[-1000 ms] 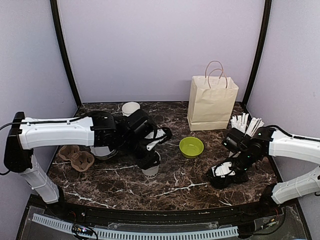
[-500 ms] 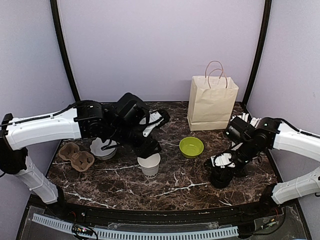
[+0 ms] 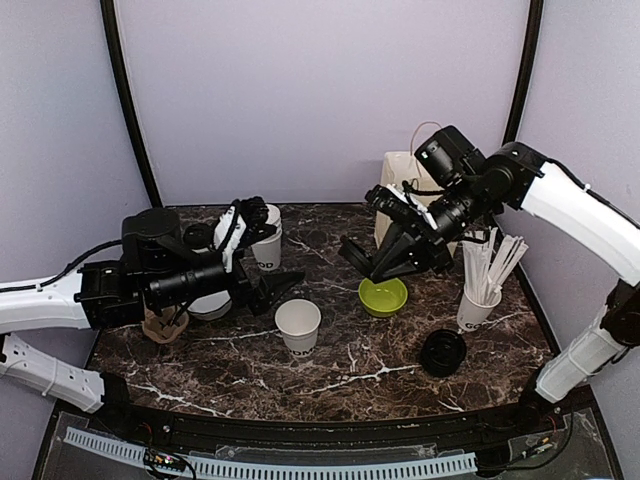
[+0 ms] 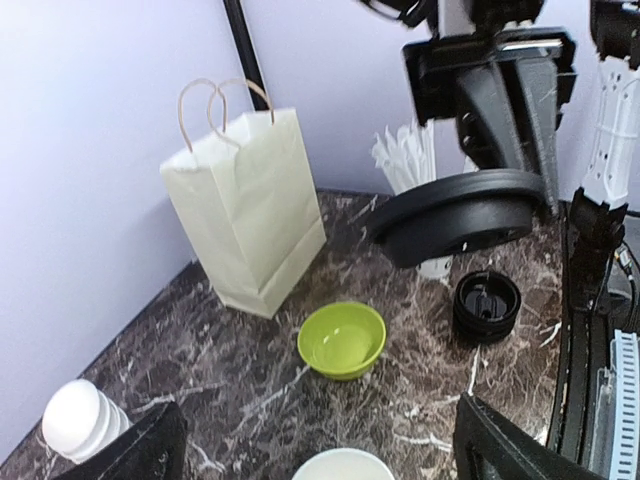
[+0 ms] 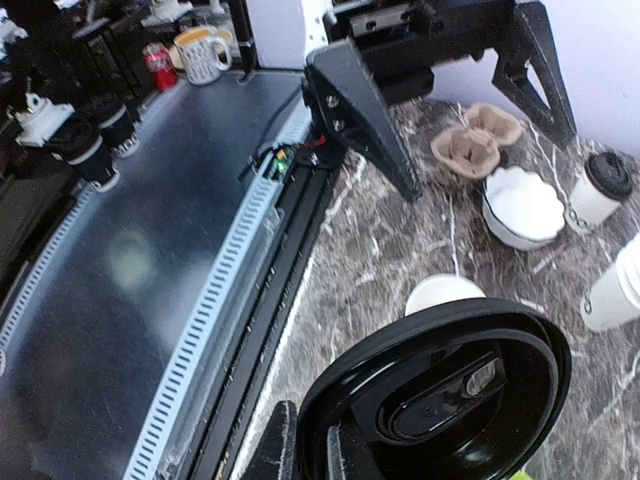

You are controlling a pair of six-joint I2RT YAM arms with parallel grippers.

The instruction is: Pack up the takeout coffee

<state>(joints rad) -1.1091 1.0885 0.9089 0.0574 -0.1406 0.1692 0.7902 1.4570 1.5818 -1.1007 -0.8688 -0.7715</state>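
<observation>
**Work surface.** The marble table point(image 3: 350, 375) carries all stock. The right arm point(image 3: 570, 205) is raised high over its centre. The left arm point(image 3: 60, 300) is held high along the left side.

**Containers.** The paper bag point(image 4: 245, 210) stands upright and open at the back right, presumably the final destination. A pulp carrier point(image 5: 478, 140) sits at the left edge, partly hidden under the left arm in the top view. It holds nothing that can be seen. The green bowl point(image 3: 383, 295) and the cup of sticks point(image 3: 478, 300) stand apart from the work and are not involved.

**Task item.** The open cup point(image 3: 298, 322) stands upright and free near the table's middle, with no lid on it. A lidded cup point(image 5: 603, 185) stands further back, beyond the left arm.

**Left gripper** point(image 3: 268, 285). The fingers are spread wide and empty, well above the open cup and just to its left, not touching it. This spacing appears intended to leave the cup's mouth clear from above.

**Right gripper** point(image 5: 312, 448). The fingers are pressed together on the rim of a black lid point(image 4: 460, 215), which hangs steeply tilted, well above the table. It is over the gap between bowl and open cup, not yet above the cup. The edge grip leaves most of the rim free, which should suit pressing it onto the cup.

**Spare.** A second lid point(image 3: 443, 352) lies flat on the table at the front right.

**Assessment.** Capping is in hand and nothing is packed. The main risk is the lid landing tilted and tipping the unsupported cup.
</observation>
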